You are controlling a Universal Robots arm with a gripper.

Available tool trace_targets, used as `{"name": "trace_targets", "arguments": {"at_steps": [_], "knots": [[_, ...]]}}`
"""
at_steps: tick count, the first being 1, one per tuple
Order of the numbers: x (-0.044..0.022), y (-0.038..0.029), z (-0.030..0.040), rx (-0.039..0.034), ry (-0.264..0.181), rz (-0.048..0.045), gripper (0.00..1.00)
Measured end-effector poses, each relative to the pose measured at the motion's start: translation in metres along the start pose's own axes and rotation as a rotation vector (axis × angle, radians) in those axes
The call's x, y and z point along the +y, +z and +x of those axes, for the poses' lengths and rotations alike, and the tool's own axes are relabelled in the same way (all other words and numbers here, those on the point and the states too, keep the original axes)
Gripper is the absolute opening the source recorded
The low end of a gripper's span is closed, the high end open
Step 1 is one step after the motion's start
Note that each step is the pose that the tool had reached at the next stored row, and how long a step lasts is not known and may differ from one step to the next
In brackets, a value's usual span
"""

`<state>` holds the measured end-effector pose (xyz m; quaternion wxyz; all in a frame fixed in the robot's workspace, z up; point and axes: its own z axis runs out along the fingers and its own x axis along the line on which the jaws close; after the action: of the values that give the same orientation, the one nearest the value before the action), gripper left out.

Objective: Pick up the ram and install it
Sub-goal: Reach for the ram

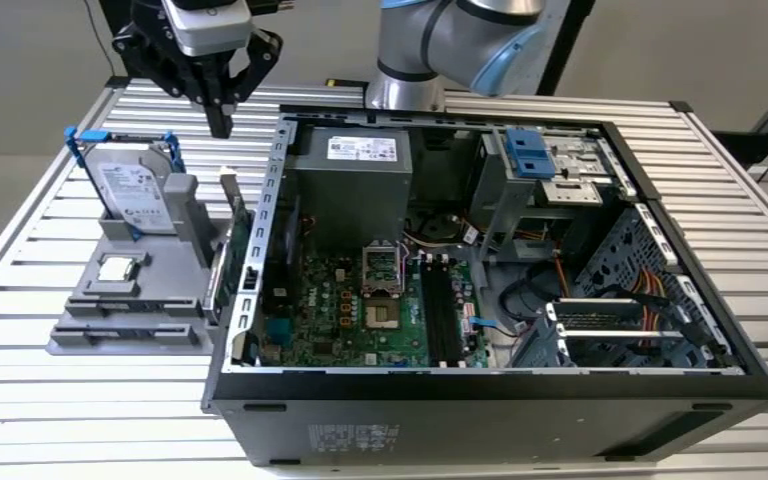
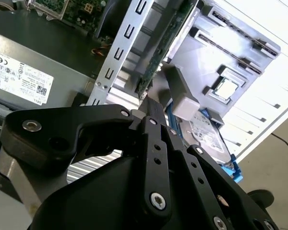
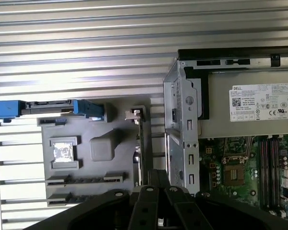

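While the ram (image 1: 224,262) is standing on its thin edge in the gray holder (image 1: 131,335), nothing is touching it. In the exterior view it is sitting in the long slots at the holder's front, beside the computer case (image 1: 491,400), which is lying open at three o'clock from it. In both wrist views the ram is showing as thin dark strips in the holder's two long slots.

At one o'clock from the ram, the black gripper (image 1: 220,128) is hanging in the air, pointing down. Its two fingers are pressing together and are holding nothing.

At twelve o'clock from the ram, the silver hard drive (image 1: 131,190) is standing up in its blue frame. At twelve o'clock, the little square chip (image 1: 117,268) is lying flat in the holder.

Inside the case, the green board (image 1: 344,300) is lying flat, with long black slots (image 1: 440,310) running along it. The holder and the case are both sitting on the ribbed metal table (image 1: 64,420).
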<state>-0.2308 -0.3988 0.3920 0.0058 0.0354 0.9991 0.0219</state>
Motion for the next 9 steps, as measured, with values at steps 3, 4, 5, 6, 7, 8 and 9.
{"name": "trace_targets", "arguments": {"at_steps": [3,4,5,6,7,8,9], "knots": [[-0.0001,0.0,0.0013,0.0021,0.0,0.0002,0.0],[-0.0001,0.0,0.002,0.0027,0.0,0.0002,0.0],[-0.0002,0.0001,0.0028,0.0033,0.0,0.0003,0.0],[-0.0003,0.0001,0.0039,0.004,0.0,0.0004,0.0],[-0.0004,0.0002,0.0048,0.0047,0.0,0.0004,0.0],[-0.0004,0.0003,0.0056,0.0054,0.0,0.0003,0.0],[-0.0005,0.0003,0.0064,0.0063,0.0,0.0005,0.0]]}}
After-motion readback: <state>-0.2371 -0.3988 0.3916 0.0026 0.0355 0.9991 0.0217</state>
